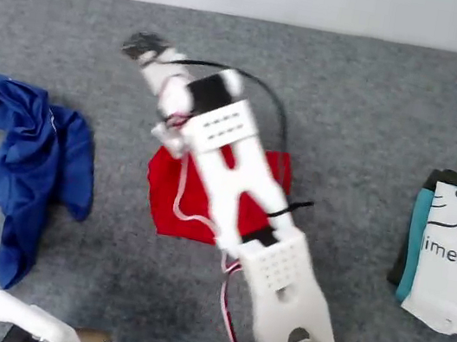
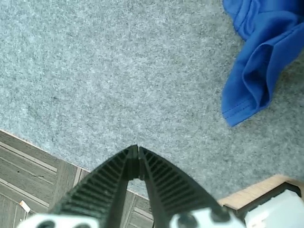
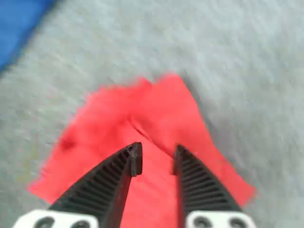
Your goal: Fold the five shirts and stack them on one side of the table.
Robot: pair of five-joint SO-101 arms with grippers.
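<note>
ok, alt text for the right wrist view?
The right pincer, open, is poised above a red shirt lying flat on the grey mat. Part of a blue shirt lies farther off.

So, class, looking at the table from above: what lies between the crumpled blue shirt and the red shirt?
Nothing lies there. In the high view a bare strip of grey mat separates the blue shirt from the red shirt.
</note>
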